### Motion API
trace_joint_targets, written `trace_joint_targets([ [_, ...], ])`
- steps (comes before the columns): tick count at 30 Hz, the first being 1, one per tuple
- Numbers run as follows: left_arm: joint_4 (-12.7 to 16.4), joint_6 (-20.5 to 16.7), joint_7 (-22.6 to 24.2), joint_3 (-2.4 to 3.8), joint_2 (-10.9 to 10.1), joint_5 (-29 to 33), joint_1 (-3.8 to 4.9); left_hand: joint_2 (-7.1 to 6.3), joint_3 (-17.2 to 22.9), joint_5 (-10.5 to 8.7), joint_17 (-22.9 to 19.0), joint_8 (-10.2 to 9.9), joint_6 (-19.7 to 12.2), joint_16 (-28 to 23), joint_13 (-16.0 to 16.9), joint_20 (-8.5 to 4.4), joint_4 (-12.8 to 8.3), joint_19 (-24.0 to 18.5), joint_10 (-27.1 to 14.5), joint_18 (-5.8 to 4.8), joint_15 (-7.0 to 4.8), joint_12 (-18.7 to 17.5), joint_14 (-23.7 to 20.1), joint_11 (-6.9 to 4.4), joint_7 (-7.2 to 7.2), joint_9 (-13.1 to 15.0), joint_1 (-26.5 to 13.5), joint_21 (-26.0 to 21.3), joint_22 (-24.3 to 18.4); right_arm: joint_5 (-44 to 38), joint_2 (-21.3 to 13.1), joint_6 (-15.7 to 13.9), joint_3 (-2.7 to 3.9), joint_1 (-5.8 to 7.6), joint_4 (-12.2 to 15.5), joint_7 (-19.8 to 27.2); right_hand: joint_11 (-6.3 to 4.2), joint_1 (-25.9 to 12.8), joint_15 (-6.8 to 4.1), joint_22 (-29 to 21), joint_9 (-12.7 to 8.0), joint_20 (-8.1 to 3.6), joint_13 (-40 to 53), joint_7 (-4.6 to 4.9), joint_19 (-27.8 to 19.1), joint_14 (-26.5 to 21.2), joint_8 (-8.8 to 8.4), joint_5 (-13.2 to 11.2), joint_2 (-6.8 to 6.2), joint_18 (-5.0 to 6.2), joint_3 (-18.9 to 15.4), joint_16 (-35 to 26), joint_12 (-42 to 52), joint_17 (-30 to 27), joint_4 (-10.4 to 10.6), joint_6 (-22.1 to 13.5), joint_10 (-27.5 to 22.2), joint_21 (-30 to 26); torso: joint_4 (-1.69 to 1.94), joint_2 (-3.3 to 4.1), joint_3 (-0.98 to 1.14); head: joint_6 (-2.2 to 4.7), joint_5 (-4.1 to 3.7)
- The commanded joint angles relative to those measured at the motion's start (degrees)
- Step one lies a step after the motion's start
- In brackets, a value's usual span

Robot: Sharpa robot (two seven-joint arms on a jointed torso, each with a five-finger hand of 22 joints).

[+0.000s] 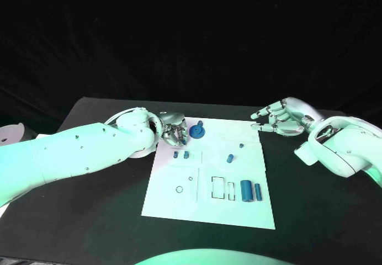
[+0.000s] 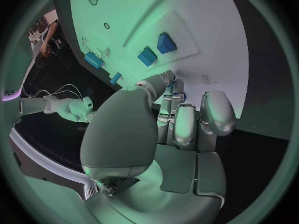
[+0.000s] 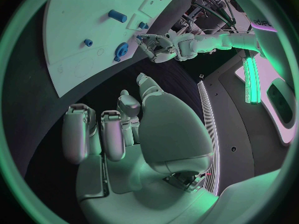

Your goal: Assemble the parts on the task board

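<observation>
The white task board (image 1: 163, 196) lies in the middle of the black table. My left hand (image 1: 174, 132) hovers at the board's far left corner with its fingers (image 2: 187, 119) curled in and a blue part seen in them. A blue gear-like part (image 1: 196, 131) sits on the board just beside those fingers, also seen as the gear (image 3: 121, 50). Two small blue blocks (image 1: 180, 155), two small pegs (image 1: 229, 158) and two blue cylinders (image 1: 251, 191) lie on the board. My right hand (image 1: 279, 118) is at the board's far right corner, fingers (image 3: 112, 134) curled, holding nothing.
Printed outlines and small holes (image 1: 217, 187) mark the board's near half. A pale round object (image 1: 11, 133) sits past the table's left edge. Bare black table (image 1: 88, 221) lies on both sides of the board.
</observation>
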Motion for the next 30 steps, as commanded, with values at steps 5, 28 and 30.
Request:
trace_joint_targets([
  [5, -0.01, 1.29, -0.06, -0.03, 0.14, -0.54, 0.0, 0.14, -0.28, -0.23, -0.11, 0.39, 0.31, 0.23, -0.03, -0.27, -0.2, 1.06, 0.35, -1.0, -0.34, -0.33, 1.41, -0.03, -0.08, 0.06, -0.71, -0.31, -0.03, -0.47, 0.08, 0.77, 0.0, -0.04, 0.03, 0.35, 0.03, 0.21, -0.33, -0.06, 0.02, -0.5, -0.06, -0.06, 0.01, 4.42, 0.07, 0.29, 0.37, 0.38, -0.29, -0.34, -0.32, 7.49, -0.16, 0.5, -0.01, -0.23, 0.02, 0.02, 0.02, -0.09, 0.13],
  [28, -1.31, 2.32, -1.02, -0.35, 1.28, -0.56, -0.14, -0.16, -0.51, -0.47, -0.42, -0.85, -0.74, 0.42, -0.5, 0.0, -0.33, 0.97, -1.39, -1.07, 0.05, -0.59, 1.29, 0.5, 0.37, -0.61, -1.96, -0.24, 0.2, -0.47, 0.12, 0.87, 0.0, -0.04, 0.04, 0.32, 0.03, 0.21, -0.33, -0.06, 0.02, -0.5, -0.06, -0.06, 0.01, 4.42, 0.07, 0.29, 0.37, 0.38, -0.29, -0.34, -0.32, 7.49, -0.16, 0.5, -0.01, -0.23, 0.01, -0.02, 0.04, -0.2, 0.03],
  [30, -1.33, 2.38, -1.14, -0.36, 1.28, -0.56, -0.14, -0.34, -0.58, -0.47, -0.57, -1.16, -1.07, 0.42, -0.61, 0.08, -0.39, 0.95, -1.85, -1.08, 0.17, -0.65, 1.25, 0.67, 0.55, -0.79, -2.17, -0.25, 0.22, -0.47, 0.11, 0.85, 0.0, -0.04, 0.03, 0.31, 0.03, 0.21, -0.33, -0.06, 0.02, -0.5, -0.06, -0.06, 0.01, 4.42, 0.07, 0.29, 0.37, 0.38, -0.29, -0.34, -0.32, 7.49, -0.16, 0.5, -0.01, -0.23, 0.01, -0.04, 0.02, -0.24, 0.0],
])
